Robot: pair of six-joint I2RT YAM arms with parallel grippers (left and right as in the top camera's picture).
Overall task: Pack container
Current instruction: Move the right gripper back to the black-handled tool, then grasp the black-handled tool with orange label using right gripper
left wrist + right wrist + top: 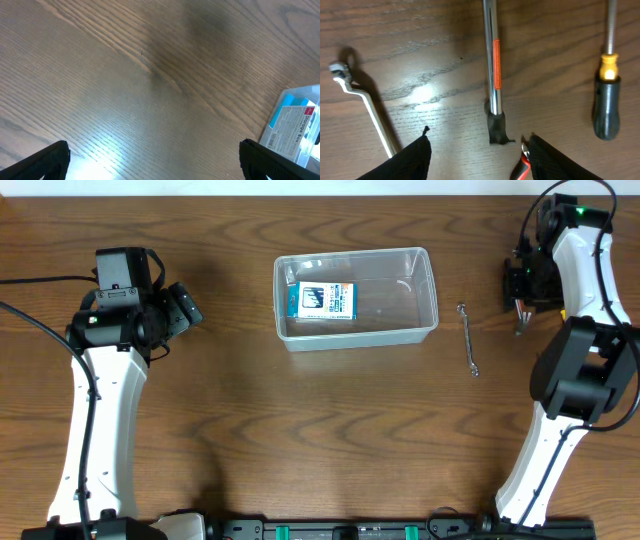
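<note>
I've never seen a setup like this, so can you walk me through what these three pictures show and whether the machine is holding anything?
Two robot arms stand at a wooden table. One picture looks down from above; the other two come from a camera on each wrist. A clear container holds a small blue-and-white box. A wrench lies right of it. The left end effector hangs open over bare wood. The right end effector, open and holding nothing, hovers over a metal tool with an orange stripe, beside a screwdriver.

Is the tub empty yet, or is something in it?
Not empty: the tub holds one blue-and-white box, lying flat at its left end.
</note>
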